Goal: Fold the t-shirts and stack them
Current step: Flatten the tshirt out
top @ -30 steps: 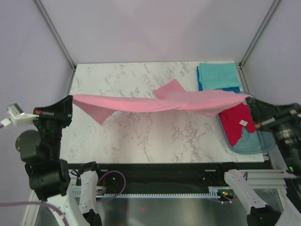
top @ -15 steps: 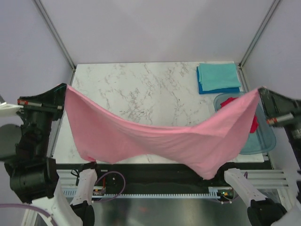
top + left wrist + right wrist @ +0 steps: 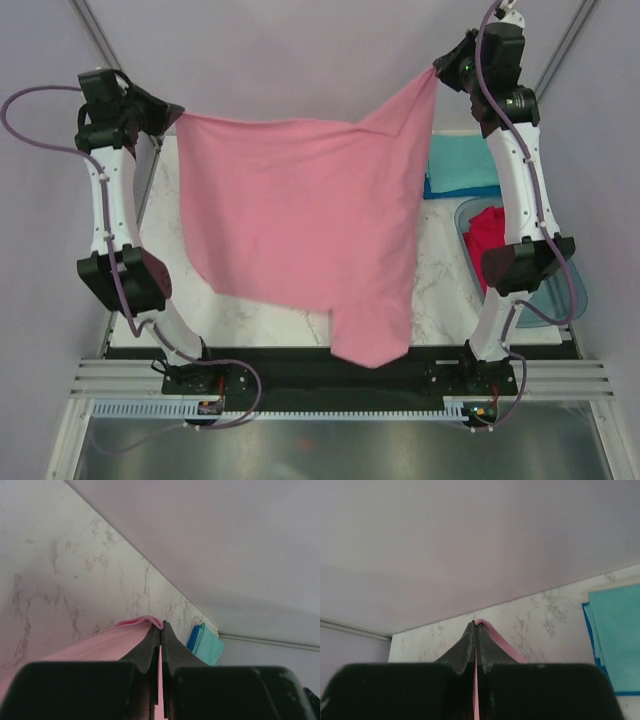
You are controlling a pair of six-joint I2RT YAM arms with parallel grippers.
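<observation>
Presently aloft: light pink soft cloth t-shirt [image 3: 300, 230], spread above white marbled table [image 3: 440, 275].
Risk: thin corner pinches may slip; uneven hang may crease on lowering.
Arms: both raised, reaching far back.
Left gripper [image 3: 172, 118]: clenched on shirt corner.
Right gripper [image 3: 437, 72]: clenched on opposite corner.

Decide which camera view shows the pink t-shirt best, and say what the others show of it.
The top external view: the pink t-shirt hangs spread out whole between the left arm's fingers and the right arm's fingers. Each wrist view shows only a little pink cloth pinched in its own shut fingers.
</observation>
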